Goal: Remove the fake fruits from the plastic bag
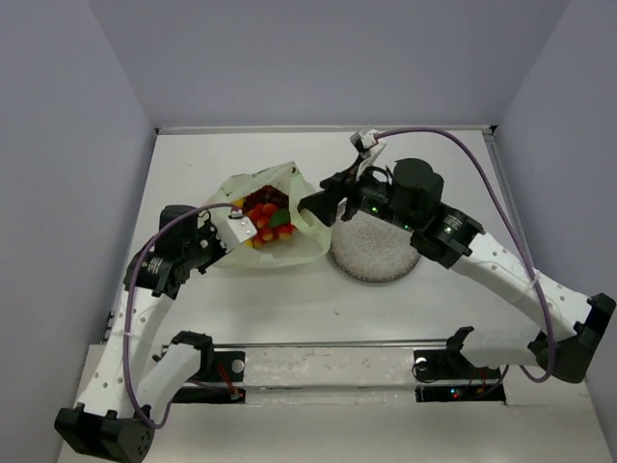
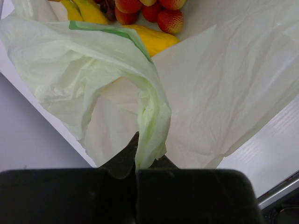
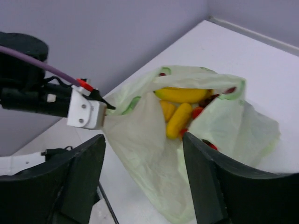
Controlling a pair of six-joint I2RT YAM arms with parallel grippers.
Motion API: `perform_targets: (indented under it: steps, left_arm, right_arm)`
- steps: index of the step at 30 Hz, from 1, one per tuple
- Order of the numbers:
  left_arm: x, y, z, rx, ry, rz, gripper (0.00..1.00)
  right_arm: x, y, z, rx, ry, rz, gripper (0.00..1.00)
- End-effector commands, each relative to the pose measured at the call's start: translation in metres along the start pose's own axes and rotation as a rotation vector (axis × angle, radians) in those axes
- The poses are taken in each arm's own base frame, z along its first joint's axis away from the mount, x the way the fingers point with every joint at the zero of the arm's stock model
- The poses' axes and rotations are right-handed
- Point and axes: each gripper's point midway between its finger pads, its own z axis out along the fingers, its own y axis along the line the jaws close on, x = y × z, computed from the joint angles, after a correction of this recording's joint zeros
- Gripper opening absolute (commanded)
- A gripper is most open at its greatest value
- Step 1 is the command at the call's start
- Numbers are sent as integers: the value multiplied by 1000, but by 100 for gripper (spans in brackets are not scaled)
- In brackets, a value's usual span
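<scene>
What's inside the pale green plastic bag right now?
Inside the thin pale yellow-green plastic bag: yellow banana-shaped toy fruits, small red strawberry-like pieces, and a dark red grape bunch. Anything beneath them or under the bag's folds is covered.

- The plastic bag (image 1: 289, 249) gapes upward; above its mouth nothing covers the fake fruits (image 1: 265, 217), so entry from overhead is free.
- The left tool (image 1: 246, 231), clamped on the bag's left rim, blocks that side.
- The right tool (image 1: 310, 207), fingers spread, crowds the bag's right rim.
- A plate (image 1: 378, 256) lies just right of the bag.
- Bare tabletop (image 1: 289, 309) runs in front of and behind the bag.
</scene>
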Motion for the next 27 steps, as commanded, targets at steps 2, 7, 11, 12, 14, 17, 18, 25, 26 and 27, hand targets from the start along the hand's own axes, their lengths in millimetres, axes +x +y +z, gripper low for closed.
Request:
perform_targets:
  steps: [2, 7, 11, 12, 14, 17, 18, 25, 26, 27]
  left_arm:
    - [1, -2, -4, 11, 0, 14, 0]
    - [-2, 10, -7, -70, -10, -79, 0]
    - [12, 21, -5, -161, 28, -138, 0]
    - [18, 24, -5, -187, 53, -143, 0]
    - [22, 28, -4, -225, 56, -168, 0]
    - [23, 36, -6, -275, 59, -190, 0]
    - [22, 36, -6, -274, 52, -204, 0]
    - [35, 22, 5, -204, 112, -170, 24]
    - [40, 20, 6, -194, 136, -159, 25]
    - [45, 19, 7, -198, 159, -152, 25]
  right_arm:
    - [23, 64, 34, -300, 22, 45, 64]
    - [95, 52, 92, -279, 213, 151, 47]
    - [137, 24, 126, -159, 293, 168, 42]
    - [149, 14, 132, -115, 308, 159, 42]
    - [188, -23, 143, 38, 359, 123, 40]
    - [246, -52, 135, 165, 492, 24, 38]
    - [256, -55, 130, 181, 510, -32, 35]
    - [315, -39, 86, 253, 616, -151, 37]
    - [322, -46, 77, 293, 623, -165, 39]
    - [319, -50, 74, 320, 612, -168, 43]
